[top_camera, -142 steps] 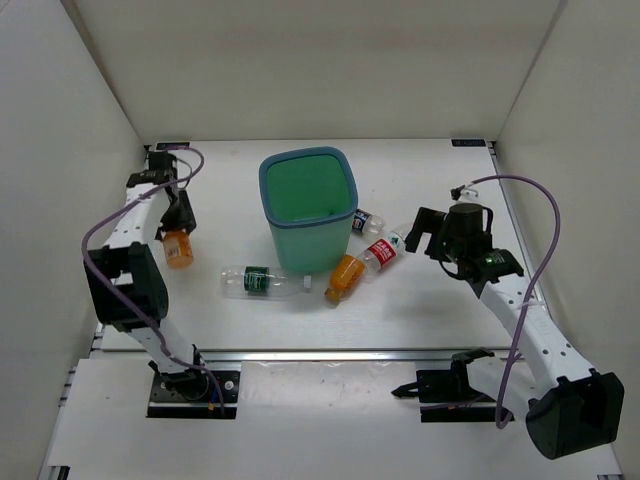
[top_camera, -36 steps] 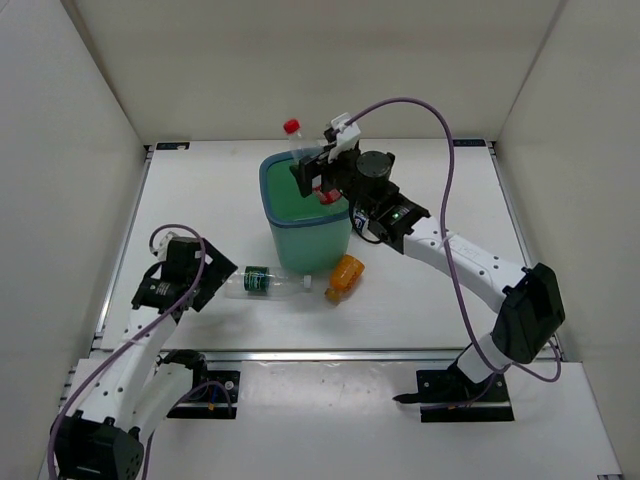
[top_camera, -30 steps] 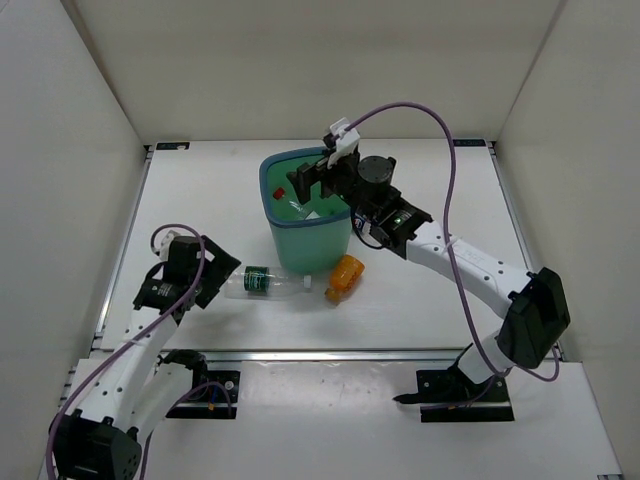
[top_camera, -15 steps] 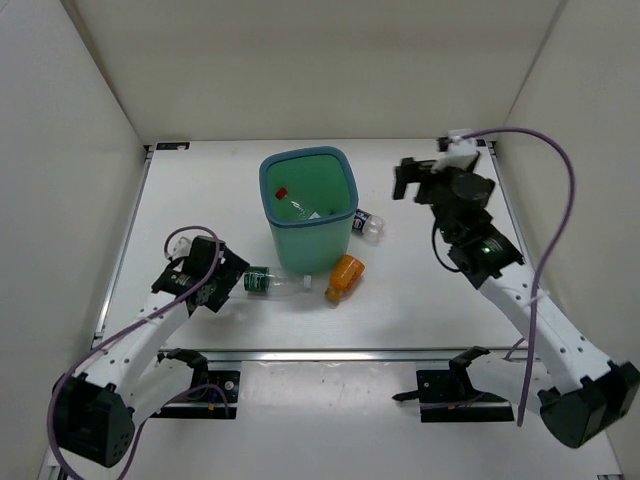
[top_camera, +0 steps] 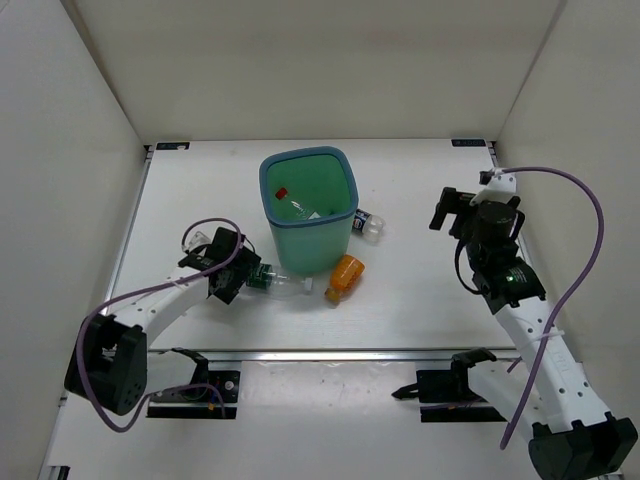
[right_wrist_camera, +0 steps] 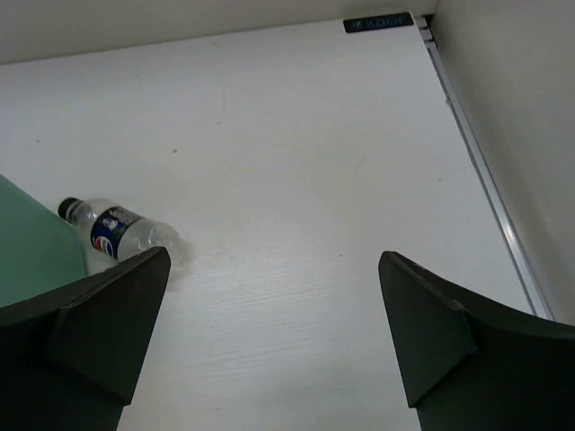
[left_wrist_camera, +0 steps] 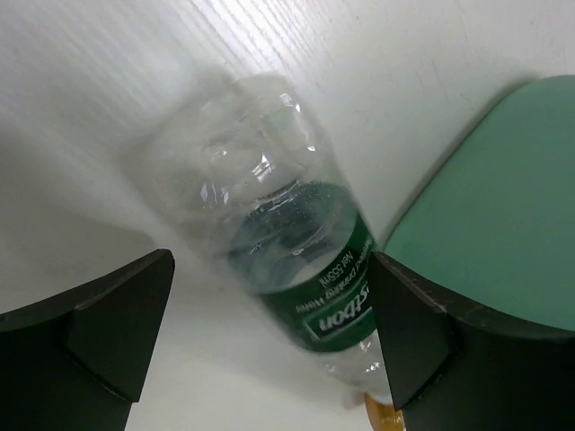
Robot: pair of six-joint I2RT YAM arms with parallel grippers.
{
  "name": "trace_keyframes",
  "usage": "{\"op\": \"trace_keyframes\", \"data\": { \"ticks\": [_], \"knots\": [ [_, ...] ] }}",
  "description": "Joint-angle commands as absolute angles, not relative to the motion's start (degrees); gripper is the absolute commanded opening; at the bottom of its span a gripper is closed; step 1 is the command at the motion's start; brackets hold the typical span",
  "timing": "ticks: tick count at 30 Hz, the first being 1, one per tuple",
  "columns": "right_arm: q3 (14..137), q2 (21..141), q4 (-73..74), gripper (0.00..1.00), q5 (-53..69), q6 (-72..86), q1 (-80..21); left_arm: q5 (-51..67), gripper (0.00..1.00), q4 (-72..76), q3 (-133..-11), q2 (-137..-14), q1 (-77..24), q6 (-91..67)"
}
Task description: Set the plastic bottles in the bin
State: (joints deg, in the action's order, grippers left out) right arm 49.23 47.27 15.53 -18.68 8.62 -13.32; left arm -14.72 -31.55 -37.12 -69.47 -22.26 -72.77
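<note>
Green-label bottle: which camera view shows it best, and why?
The left wrist view: the green-label bottle fills the frame, label legible. The top view shows it small, lying in front of the bin, partly hidden by the left gripper. The right wrist view misses it.

This is a robotics lab test cell. A bare white table (top_camera: 200, 190) is boxed in by plain off-white panels (top_camera: 320, 70) that rise beyond and to the outer side of the left pincer (top_camera: 238, 277) and the right pincer (right_wrist_camera: 274, 260), forming a closed booth. Behind the pincers, at the near edge, two slim white-and-black robot arms (top_camera: 525, 315) stand on black base plates (top_camera: 465, 392) beside an aluminium rail (top_camera: 320, 353). Purple cables (top_camera: 590, 230) loop freely off the arms. Beyond the right pincer, a small black label (right_wrist_camera: 377, 23) marks the table's far corner. Between the pincers sit staged props: a teal bin (top_camera: 265, 195) and small plastic bottles (top_camera: 345, 277) lying loose.
</note>
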Motion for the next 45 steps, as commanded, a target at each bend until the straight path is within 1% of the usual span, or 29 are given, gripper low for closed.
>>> {"op": "trace_keyframes", "data": {
  "ticks": [1,5,8,10,12,13,14,16,18,19,20,22,24,27,30,32,34,35,36,37,38,39,40,42,43,45],
  "knots": [
    [47.7,45.4,16.7,0.99,-18.0,10.6,-11.9,-17.8,0.99,-28.8,-37.8,-72.1,-22.6,-73.1],
    [46.4,44.8,18.2,0.98,-15.7,13.2,-9.4,-18.3,0.98,-26.9,-39.3,-76.6,-22.7,-71.3],
    [46.1,43.4,18.9,0.97,-14.4,14.1,-8.1,-18.5,0.95,-27.7,-41.8,-78.7,-22.6,-70.1],
    [45.8,42.8,19.2,0.97,-14.3,14.2,-8.0,-21.0,0.87,-30.1,-43.2,-77.6,-23.1,-69.2],
    [44.9,42.5,20.6,0.97,-14.2,14.6,-8.1,-23.8,0.80,-31.8,-44.0,-73.8,-22.2,-68.6],
    [45.2,42.2,20.6,0.97,-13.6,14.5,-8.5,-24.3,0.73,-32.7,-43.9,-72.3,-22.3,-67.7],
    [44.9,42.5,21.0,0.97,-13.1,14.6,-8.7,-25.5,0.69,-33.8,-44.4,-69.5,-21.4,-67.2],
    [44.0,42.6,22.0,0.96,-13.2,15.4,-9.2,-30.6,0.52,-35.0,-44.4,-63.3,-20.9,-65.4],
    [42.1,42.9,21.8,0.96,-13.4,16.3,-10.4,-32.2,0.46,-34.5,-44.7,-59.8,-18.9,-62.8],
    [41.9,43.0,21.9,0.96,-13.4,16.2,-10.3,-31.1,0.40,-34.6,-45.3,-58.5,-16.8,-61.4],
    [41.8,43.0,22.1,0.96,-13.4,16.3,-10.5,-30.2,0.40,-35.0,-46.1,-58.0,-15.9,-59.5],
    [42.0,43.6,21.9,0.96,-12.0,16.7,-9.8,-28.1,0.42,-35.0,-49.7,-57.0,-14.1,-55.9],
    [42.3,44.6,21.6,0.97,-9.9,16.3,-9.3,-31.8,0.44,-36.1,-55.7,-56.9,-16.6,-52.8],
    [42.0,45.4,21.4,0.96,-9.6,16.0,-10.2,-41.3,0.46,-33.3,-69.0,-57.9,-21.4,-44.4],
    [41.2,45.5,20.5,0.96,-10.4,16.2,-12.4,-43.8,0.46,-26.7,-77.9,-59.3,-23.5,-36.1],
    [41.0,46.1,20.4,0.96,-11.4,16.3,-14.5,-43.8,0.45,-17.9,-80.6,-59.8,-25.4,-30.2],
    [41.0,46.9,20.5,0.95,-12.5,16.3,-16.1,-43.6,0.44,-11.0,-80.7,-60.2,-27.9,-22.4],
    [41.0,47.3,20.9,0.95,-12.7,16.9,-16.9,-43.9,0.45,-7.9,-81.1,-61.1,-30.6,-20.3],
    [41.0,47.5,20.0,0.95,-12.8,17.0,-18.4,-44.8,0.45,-6.7,-82.3,-62.4,-32.8,-17.8],
    [40.5,47.6,19.9,0.95,-13.2,17.2,-18.5,-43.4,0.45,-4.7,-82.8,-63.9,-33.2,-16.0],
    [40.1,47.4,19.3,0.95,-13.4,17.2,-19.2,-41.8,0.46,-3.2,-82.9,-64.6,-33.3,-15.7],
    [40.2,47.7,19.0,0.95,-13.4,17.6,-19.8,-37.7,0.46,-3.3,-83.0,-66.0,-32.7,-16.4],
    [40.2,47.7,18.7,0.95,-13.4,17.7,-19.9,-34.6,0.48,-1.5,-82.5,-67.5,-33.0,-16.0],
    [40.0,48.5,18.4,0.95,-13.0,18.0,-20.1,-35.6,0.49,1.2,-82.2,-70.3,-35.2,-14.4],
    [40.3,49.1,18.8,0.95,-12.2,18.4,-20.2,-36.9,0.50,2.3,-82.8,-72.3,-37.9,-12.0],
    [40.5,49.8,18.6,0.96,-11.5,18.8,-20.9,-39.2,0.53,2.0,-83.8,-75.7,-39.4,-9.5]
  ]
}}
